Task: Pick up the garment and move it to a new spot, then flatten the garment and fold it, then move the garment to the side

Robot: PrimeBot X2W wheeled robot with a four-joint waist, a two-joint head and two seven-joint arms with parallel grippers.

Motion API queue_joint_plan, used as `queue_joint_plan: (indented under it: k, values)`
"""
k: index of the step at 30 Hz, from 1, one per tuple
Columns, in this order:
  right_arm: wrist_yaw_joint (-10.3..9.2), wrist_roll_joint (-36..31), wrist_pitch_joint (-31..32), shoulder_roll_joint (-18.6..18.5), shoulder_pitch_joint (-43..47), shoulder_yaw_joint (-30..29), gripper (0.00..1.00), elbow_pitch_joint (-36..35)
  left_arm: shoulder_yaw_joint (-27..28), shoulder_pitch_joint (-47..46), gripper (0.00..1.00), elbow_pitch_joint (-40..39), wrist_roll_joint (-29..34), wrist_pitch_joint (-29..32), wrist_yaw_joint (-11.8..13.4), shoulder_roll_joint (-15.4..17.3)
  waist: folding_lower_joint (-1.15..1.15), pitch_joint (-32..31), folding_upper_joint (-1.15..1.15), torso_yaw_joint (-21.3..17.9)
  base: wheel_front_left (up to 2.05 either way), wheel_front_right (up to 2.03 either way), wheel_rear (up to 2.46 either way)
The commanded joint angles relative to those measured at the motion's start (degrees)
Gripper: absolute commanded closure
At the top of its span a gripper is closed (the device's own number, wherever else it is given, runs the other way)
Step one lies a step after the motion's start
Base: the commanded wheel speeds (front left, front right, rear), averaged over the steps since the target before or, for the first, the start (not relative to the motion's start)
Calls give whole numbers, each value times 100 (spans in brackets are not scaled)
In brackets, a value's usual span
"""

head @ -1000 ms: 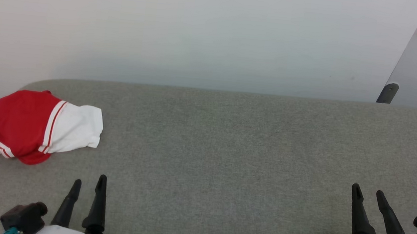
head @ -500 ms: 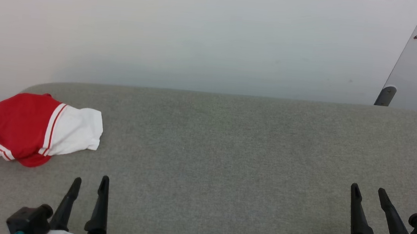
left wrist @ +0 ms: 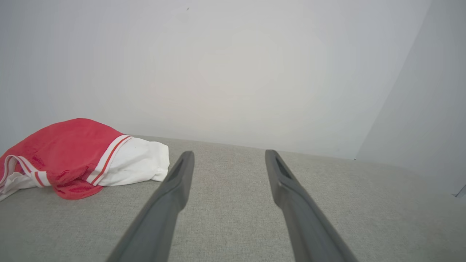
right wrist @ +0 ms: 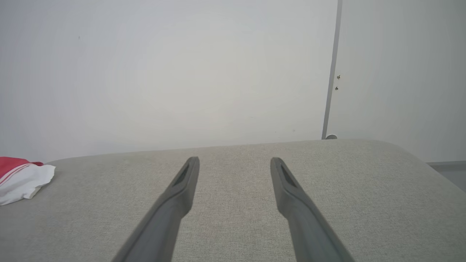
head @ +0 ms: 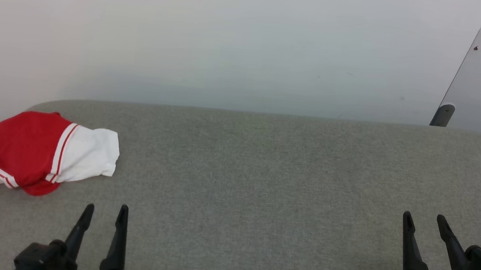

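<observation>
While the garment [head: 22,153] lay crumpled at the far left edge of the grey desk [head: 263,177], both tools waited at the near edge: the left tool [head: 106,207] near it, the right tool [head: 423,215] well apart, each with fingers spread and empty. The pickup had not begun; the next move likely called for a forward-left reach to pinch a fold. Against a second earlier, the head view had shifted slightly — a camera move — and the garment lay unchanged.
</observation>
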Motion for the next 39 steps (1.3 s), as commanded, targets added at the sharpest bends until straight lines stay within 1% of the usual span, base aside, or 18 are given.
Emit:
queue_joint_plan:
  k: [1, 15, 29, 34, 39]
  values:
    - [4, -140, -41, 16, 42, 3, 0, -45, -7, 48, 0, -52, 94, -43, 35, 28, 0, -6, 0, -3, 0, 0, 0]
    - [4, -706, -122, 21, 95, 11, 0, -118, -102, 131, 0, -162, 552, -181, 88, 140, 0, -97, 0, -17, 0, 0, 0]
    - [4, -660, -133, 24, 134, -2, 0, -113, -145, 135, 0, -150, 451, -150, 77, 176, 0, -120, 0, 9, 0, 0, 0]
    - [4, -600, -151, 25, 151, -19, 0, -58, -66, 38, 0, -94, 373, -124, 97, 214, 0, -185, 0, 242, 0, 0, 0]
    - [4, -491, -171, 24, 127, 108, 0, 43, 77, -30, 0, 11, 278, -32, 160, 315, 0, -287, 0, 693, 0, 0, 0]
